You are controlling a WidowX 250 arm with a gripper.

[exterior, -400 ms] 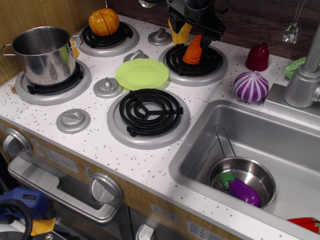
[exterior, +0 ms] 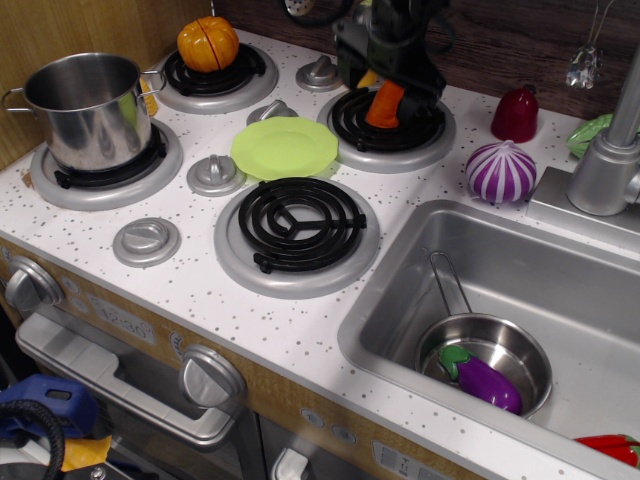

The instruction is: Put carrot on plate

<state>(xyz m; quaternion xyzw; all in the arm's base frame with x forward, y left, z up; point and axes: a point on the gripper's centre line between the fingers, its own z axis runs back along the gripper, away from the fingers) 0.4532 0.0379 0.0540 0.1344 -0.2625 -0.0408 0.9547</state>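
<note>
While the gripper [exterior: 386, 88] straddles the carrot [exterior: 384, 106] on a burner [exterior: 385, 130], jaws still open, plate [exterior: 284, 148] nearby

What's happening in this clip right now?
A robot arm is working over a toy stove. Its gripper is down on the carrot, which stands on the back right burner; the jaws have not closed on it yet. The plate sits bare between the burners, to the left of the carrot, so the carrot is not on it yet. A steel pot and an orange pumpkin toy occupy the left burners.
</note>
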